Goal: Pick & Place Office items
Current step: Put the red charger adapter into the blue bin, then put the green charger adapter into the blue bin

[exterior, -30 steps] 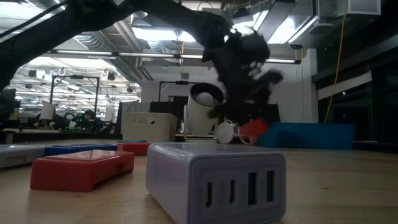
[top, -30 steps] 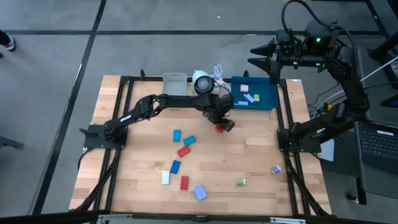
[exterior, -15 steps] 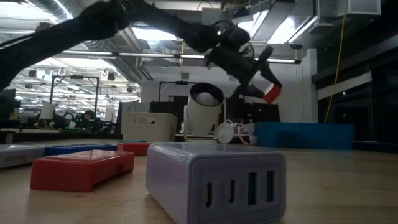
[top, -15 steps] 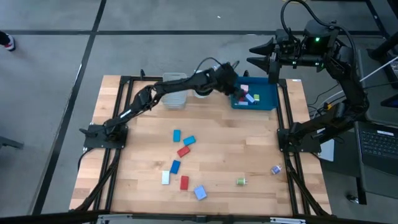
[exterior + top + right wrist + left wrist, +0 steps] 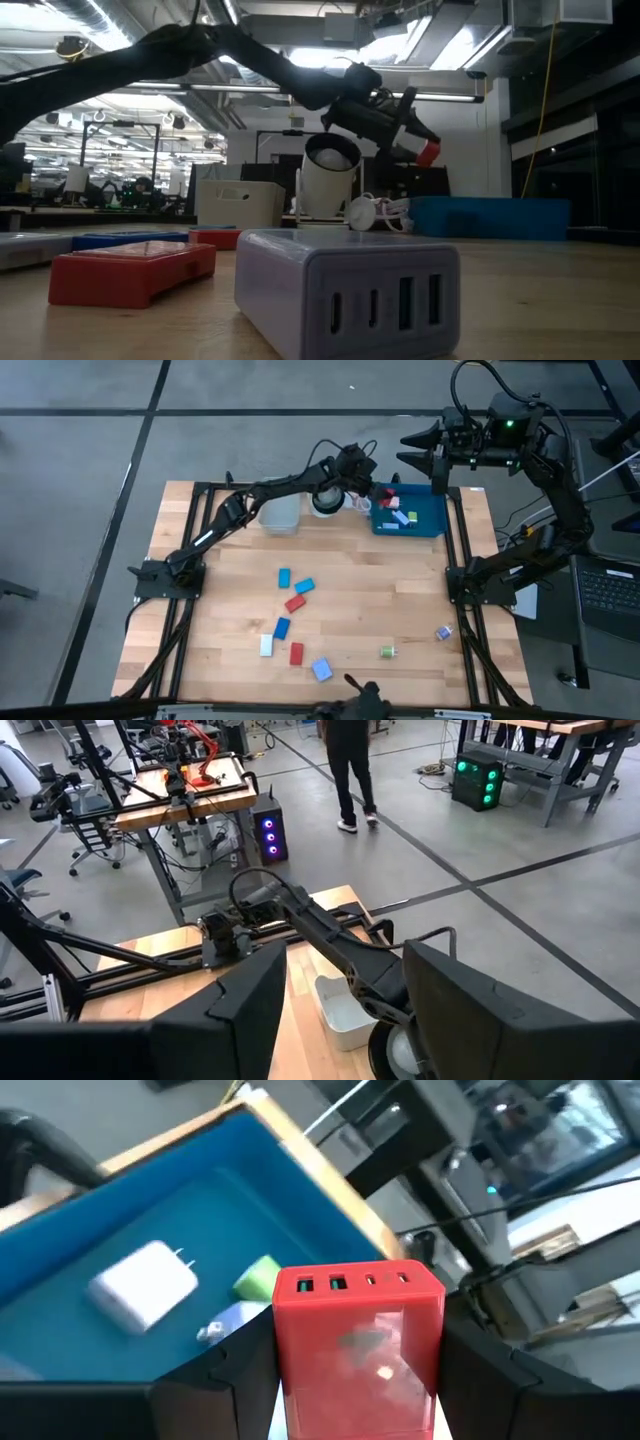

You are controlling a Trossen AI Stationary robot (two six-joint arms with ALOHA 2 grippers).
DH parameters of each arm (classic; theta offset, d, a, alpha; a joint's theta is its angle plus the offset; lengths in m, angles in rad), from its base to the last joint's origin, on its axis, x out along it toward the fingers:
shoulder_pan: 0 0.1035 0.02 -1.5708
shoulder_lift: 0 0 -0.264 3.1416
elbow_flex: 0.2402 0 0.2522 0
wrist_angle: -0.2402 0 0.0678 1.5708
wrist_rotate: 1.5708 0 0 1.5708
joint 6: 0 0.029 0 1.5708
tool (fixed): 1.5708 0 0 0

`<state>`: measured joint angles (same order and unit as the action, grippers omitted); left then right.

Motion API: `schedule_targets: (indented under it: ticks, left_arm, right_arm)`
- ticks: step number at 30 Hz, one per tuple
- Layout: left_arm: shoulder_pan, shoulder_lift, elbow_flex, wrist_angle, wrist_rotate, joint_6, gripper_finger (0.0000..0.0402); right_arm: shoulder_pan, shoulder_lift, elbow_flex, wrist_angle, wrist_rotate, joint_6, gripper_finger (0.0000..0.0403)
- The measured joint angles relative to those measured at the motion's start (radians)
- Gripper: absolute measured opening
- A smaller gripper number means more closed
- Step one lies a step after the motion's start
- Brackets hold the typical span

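Your left gripper [image 5: 355, 1380] pinches a red charger block [image 5: 358, 1348], glossy plastic w/ a row of ports on its front face, jaws pressed on both its sides. Just beyond the jaws sits the blue tray [image 5: 240, 1200], smooth-walled, holding a white plug adapter [image 5: 145, 1285] and a green bit [image 5: 258, 1277]. Low view adds what the wrist cam can't: the block rides well above the table. High view shows the other blocks [image 5: 292, 603] loose on the wood slats, far from the jaws. Right gripper [image 5: 340, 1010] is parked off-table w/ jaws spread, holding nothing.
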<state>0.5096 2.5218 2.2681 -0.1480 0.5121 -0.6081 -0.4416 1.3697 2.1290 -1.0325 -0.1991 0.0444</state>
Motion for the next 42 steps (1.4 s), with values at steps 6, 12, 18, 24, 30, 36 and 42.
schedule_targets:
  ticks: [6, 12, 18, 24, 30, 36, 42]
  left_arm:
    - [-0.023, 0.058, 0.006, 0.192, 0.011, -0.078, 0.0207]
    - [-0.034, 0.094, -0.004, 0.178, -0.036, -0.101, 0.0208]
    - [-0.037, 0.071, 0.003, 0.241, -0.07, -0.075, 0.0317]
    - [-0.038, 0.074, 0.001, 0.285, -0.072, -0.07, 0.0336]
    - [-0.042, 0.06, 0.0, 0.374, -0.02, -0.065, 0.0335]
    - [-0.064, -0.082, 0.09, 0.179, -0.072, 0.188, 0.0324]
    - [-0.068, -0.37, 0.061, -0.238, -0.267, 0.452, 0.0321]
  right_arm:
    - [0.0, 0.0, 0.0, 0.0, 0.004, 0.015, 0.0208]
    - [0.0, 0.0, 0.0, 0.0, 0.005, 0.026, 0.0208]
    - [0.0, 0.0, 0.0, -0.001, 0.008, 0.02, 0.0208]
    - [0.0, 0.0, 0.0, -0.001, 0.008, -0.001, 0.0208]
    - [0.0, 0.0, 0.0, -0.001, 0.007, -0.001, 0.0208]
    - [0.0, 0.001, 0.0, 0.004, -0.004, -0.003, 0.0208]
    - [0.0, 0.001, 0.0, 0.178, 0.006, 0.033, 0.0208]
